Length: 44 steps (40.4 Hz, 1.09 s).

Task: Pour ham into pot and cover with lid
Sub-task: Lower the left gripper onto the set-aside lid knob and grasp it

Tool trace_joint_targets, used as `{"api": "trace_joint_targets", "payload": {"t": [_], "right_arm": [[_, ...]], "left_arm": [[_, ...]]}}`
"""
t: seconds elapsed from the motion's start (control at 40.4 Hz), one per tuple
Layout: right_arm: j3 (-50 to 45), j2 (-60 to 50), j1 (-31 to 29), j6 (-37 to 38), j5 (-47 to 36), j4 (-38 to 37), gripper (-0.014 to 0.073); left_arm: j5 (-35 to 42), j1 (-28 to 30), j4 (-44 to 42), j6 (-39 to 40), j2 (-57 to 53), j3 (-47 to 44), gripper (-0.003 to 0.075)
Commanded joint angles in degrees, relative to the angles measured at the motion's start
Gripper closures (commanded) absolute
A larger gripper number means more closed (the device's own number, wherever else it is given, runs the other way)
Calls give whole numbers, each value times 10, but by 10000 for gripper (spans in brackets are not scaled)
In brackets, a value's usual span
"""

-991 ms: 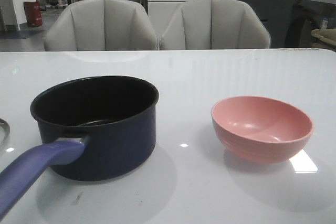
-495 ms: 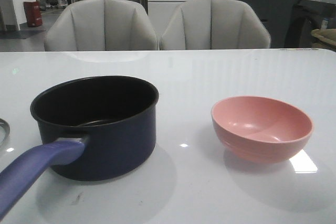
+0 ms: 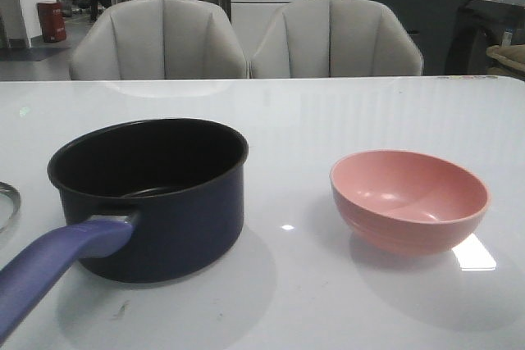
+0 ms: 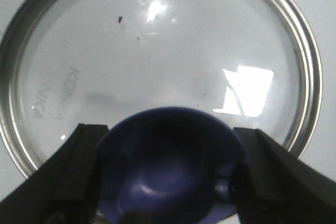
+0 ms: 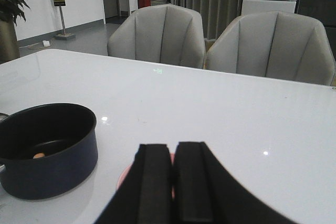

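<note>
The navy pot (image 3: pixel 156 211) stands left of centre on the table, its blue-purple handle (image 3: pixel 57 264) pointing toward me. In the right wrist view, one orange ham slice (image 5: pixel 38 156) lies inside the pot (image 5: pixel 52 166); the front view hides its floor. The pink bowl (image 3: pixel 410 198) at right looks empty. The glass lid (image 4: pixel 157 51) lies under my left gripper (image 4: pixel 169 129), whose fingers press both sides of its blue knob (image 4: pixel 168 171). Only the lid's rim (image 3: pixel 6 193) shows at the front view's left edge. My right gripper (image 5: pixel 172 148) is shut and empty on the near side of the bowl (image 5: pixel 124 180).
The white table (image 3: pixel 287 120) runs back to two grey chairs (image 3: pixel 156 38) behind its far edge. A dark cabinet (image 3: pixel 492 30) stands at the back right. Neither arm shows in the front view.
The lid's rim at the left edge of the front view has shifted slightly up and right. The pot and the bowl have not moved.
</note>
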<state>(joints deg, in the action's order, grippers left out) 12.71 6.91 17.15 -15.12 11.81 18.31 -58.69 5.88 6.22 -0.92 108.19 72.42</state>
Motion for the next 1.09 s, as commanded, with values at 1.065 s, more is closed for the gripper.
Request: {"api": "trace_joint_targets", "payload": {"t": [1.065], "right_arm": [[15,5,0,-3,-40,4,442]], "left_arm": [[8,-1,16,-12,-81,9,430]]}}
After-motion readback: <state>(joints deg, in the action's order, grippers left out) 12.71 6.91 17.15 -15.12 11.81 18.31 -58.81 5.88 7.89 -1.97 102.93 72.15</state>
